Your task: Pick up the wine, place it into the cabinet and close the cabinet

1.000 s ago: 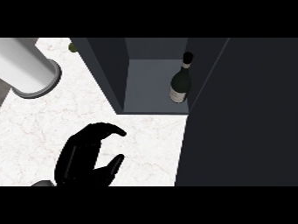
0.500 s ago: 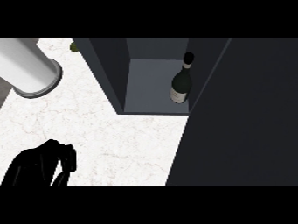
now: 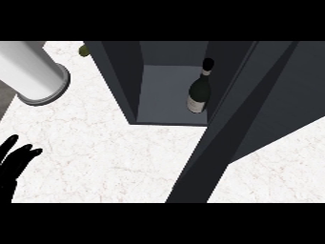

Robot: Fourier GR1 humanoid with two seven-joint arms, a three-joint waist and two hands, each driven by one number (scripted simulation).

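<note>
Left hand (image 3: 4, 167) over the desk (image 3: 87, 152), fingers (image 3: 11, 143) straight, spread and holding nothing; well beyond and right of them, wine (image 3: 199, 93) stands upright inside the cabinet (image 3: 123, 81)

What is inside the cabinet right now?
One wine bottle stands upright inside the cabinet, near its right side. The partly open door leaves the interior's right edge in view.

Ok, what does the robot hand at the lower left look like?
The left robot hand is plain black all over, with slim fingers ending in rounded tips. No markings or cables show, and its forearm is out of view.
</note>
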